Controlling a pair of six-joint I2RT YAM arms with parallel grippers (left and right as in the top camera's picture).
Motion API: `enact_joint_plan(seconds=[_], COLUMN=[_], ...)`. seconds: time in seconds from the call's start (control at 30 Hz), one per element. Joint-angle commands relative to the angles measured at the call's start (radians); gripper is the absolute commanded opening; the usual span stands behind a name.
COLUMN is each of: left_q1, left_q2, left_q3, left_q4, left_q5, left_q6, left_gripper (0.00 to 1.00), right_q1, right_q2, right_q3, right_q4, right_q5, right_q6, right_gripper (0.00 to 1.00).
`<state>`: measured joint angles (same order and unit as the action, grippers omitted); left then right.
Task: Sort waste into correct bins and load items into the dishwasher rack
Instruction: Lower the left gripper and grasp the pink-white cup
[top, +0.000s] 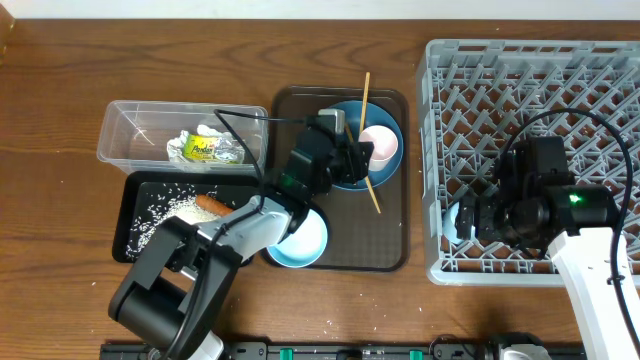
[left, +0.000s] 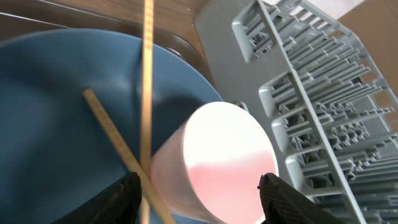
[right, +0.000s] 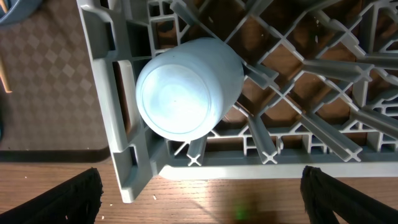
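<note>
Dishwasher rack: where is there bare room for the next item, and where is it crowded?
Free: far half of the dishwasher rack, bare pegs up to its far wall. Crowded: the near corner beside the brown tray, where the upturned light blue cup sits.

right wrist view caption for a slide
Open right claw above the light blue cup, base up in a corner of the dishwasher rack
</note>
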<state>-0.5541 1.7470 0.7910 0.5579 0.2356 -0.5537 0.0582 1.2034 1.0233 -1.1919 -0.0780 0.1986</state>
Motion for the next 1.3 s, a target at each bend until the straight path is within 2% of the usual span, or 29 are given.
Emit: enact_joint_plan(seconds=[0.0,0.1,0.2,0.27,0.57,1.27], left_q1=[-0.01,-0.025,-0.035,-0.037,-0.037,-0.052], left_q2=[-0.001,0.001,0.004,0.008,0.01,0.017], left_q3=[-0.002,-0.002,-0.002,-0.002,-0.002,-0.002], left_q4=[-0.002,-0.007,-0.04,-0.049,-0.048,-0.028], left_q5=[0.011,-0.004,-0.082,-0.113,-0.113,-0.113], left_q6=[0.002,0.003,0.002,0.002,0.002,0.002], left_gripper=[0.63,0.62,0.53,0.5,0.35,0.37], right_q1=[-0.005,-0.005,-0.005,-0.005,-0.005,-0.005], right_q2=[0.001,0.001,0.001,0.001,0.001,0.001], right_q3=[-0.004,-0.004,-0.004,-0.004,-0.004,-0.004], right_q4=[0.0,0.0,0.0,0.0,0.0,0.0], right_q5=[-0.001,-0.001,-0.001,-0.001,-0.001,-0.001], right_q6=[0.003,0.003,0.003,0.003,0.003,0.003], right_gripper=[0.99,0.99,0.99,0.99,0.99,0.99])
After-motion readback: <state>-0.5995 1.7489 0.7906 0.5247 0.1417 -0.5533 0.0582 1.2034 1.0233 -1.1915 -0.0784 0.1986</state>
